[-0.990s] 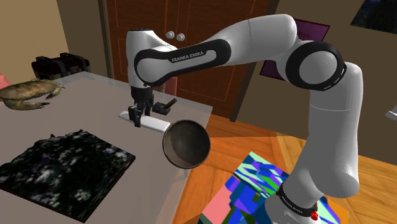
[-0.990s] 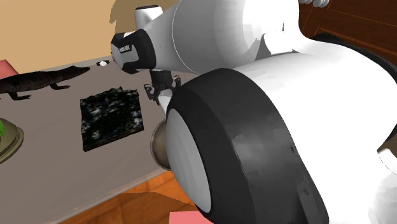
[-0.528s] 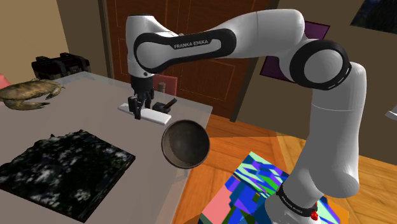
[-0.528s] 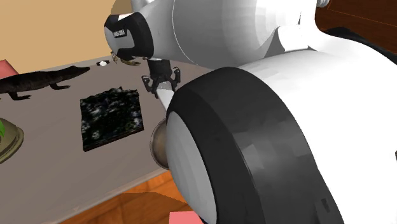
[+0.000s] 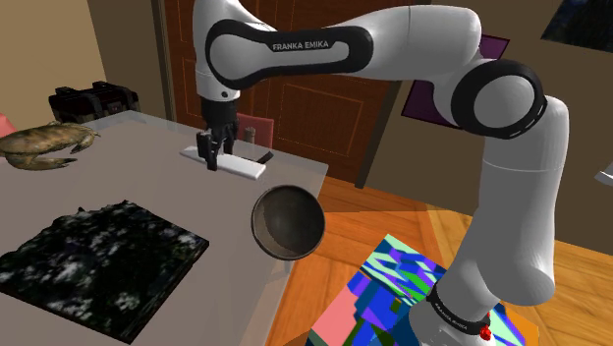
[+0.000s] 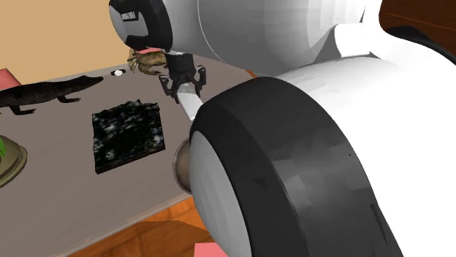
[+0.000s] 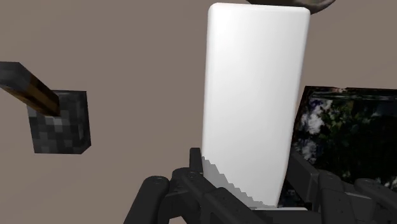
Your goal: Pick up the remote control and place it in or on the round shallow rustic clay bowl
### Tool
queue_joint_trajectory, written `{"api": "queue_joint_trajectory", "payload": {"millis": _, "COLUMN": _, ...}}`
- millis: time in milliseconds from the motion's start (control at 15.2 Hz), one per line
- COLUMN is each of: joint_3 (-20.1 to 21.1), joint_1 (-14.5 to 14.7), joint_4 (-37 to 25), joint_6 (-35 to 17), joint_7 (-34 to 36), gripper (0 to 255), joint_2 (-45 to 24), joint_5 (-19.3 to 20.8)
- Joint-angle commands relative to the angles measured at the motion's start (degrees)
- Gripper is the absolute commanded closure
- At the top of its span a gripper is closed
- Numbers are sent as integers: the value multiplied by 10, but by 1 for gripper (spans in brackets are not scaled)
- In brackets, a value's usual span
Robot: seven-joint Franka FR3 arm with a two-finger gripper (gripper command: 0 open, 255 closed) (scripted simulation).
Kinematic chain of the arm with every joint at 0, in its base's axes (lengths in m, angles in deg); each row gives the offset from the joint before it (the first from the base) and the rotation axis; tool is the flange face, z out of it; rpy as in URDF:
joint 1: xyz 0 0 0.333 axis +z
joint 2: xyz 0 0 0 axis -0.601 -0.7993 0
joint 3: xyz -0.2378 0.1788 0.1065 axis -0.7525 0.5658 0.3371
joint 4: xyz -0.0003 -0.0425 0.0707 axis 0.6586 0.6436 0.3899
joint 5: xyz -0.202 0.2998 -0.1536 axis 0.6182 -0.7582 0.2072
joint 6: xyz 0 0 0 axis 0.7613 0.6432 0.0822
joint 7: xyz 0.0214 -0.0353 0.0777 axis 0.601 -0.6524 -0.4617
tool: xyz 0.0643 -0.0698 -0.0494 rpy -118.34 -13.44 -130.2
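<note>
White slab first: from the shoulder view, the flat white rectangular remote control is pinched at one end by the all-black two-finger gripper, over the far part of the grey tabletop. The round dark shallow bowl sits at the table's edge nearer the stand, close to the remote but apart from it. A black mottled square slab lies well off to that view's left.

Second exterior view: the gripper points down with the remote sticking out under it, and the bowl peeks out from behind the arm's big joint.

Wrist view: both fingers are clamped on the remote's long sides near its end, and the tabletop looks a fair way beneath.

So I'd say the grab is done and it's the carry step now. Next it needs to swing over the bowl, come down gently and let go. The remote is long, so centring matters or it could tip off the rim.
</note>
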Motion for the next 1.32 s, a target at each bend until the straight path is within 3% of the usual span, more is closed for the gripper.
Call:
{"api": "queue_joint_trajectory", "payload": {"millis": 0, "joint_3": 0, "joint_1": 1, "joint_4": -16, "joint_6": 16, "joint_7": 0, "gripper": 255, "joint_2": -1, "joint_5": 0}}
{"api": "queue_joint_trajectory", "payload": {"millis": 132, "joint_3": 1, "joint_1": 1, "joint_4": -27, "joint_6": 27, "joint_7": -1, "gripper": 255, "joint_2": -1, "joint_5": 0}}
{"api": "queue_joint_trajectory", "payload": {"millis": 396, "joint_3": 3, "joint_1": -18, "joint_4": 123, "joint_6": -18, "joint_7": -12, "gripper": 255, "joint_2": 108, "joint_5": -24}}
{"api": "queue_joint_trajectory", "payload": {"millis": 792, "joint_3": -2, "joint_1": -31, "joint_4": 301, "joint_6": -54, "joint_7": -38, "gripper": 255, "joint_2": 254, "joint_5": -60}}
{"api": "queue_joint_trajectory", "payload": {"millis": 1056, "joint_3": -10, "joint_1": -32, "joint_4": 401, "joint_6": -61, "joint_7": -57, "gripper": 255, "joint_2": 349, "joint_5": -81}}
{"api": "queue_joint_trajectory", "payload": {"millis": 1254, "joint_3": -11, "joint_1": -30, "joint_4": 427, "joint_6": -76, "joint_7": -59, "gripper": 255, "joint_2": 360, "joint_5": -84}}
